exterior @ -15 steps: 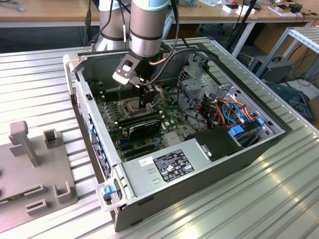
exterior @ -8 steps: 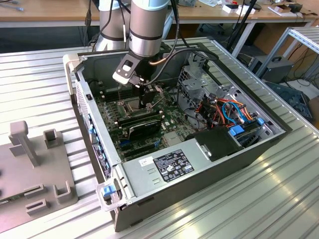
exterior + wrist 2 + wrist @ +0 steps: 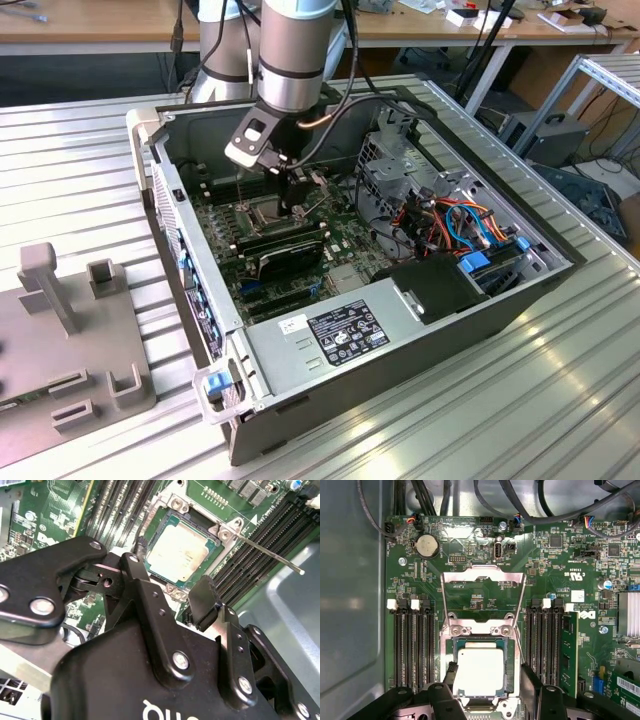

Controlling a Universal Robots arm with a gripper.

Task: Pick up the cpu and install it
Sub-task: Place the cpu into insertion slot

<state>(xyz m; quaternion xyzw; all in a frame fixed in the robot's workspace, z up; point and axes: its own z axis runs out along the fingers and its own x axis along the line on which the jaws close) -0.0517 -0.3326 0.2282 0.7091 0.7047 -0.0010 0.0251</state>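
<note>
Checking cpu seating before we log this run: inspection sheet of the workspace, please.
Surface: ribbed metal table, computer case open on it.
Job's things: cpu lying flat in the socket, load frame swung open.
Clutter: grey fixture at the exterior view's left.
Grippers: gripper low over the socket, fingers open, straddling the cpu.
Cables: orange and blue bundle inside the case.
Surroundings: wooden desks behind.
</note>
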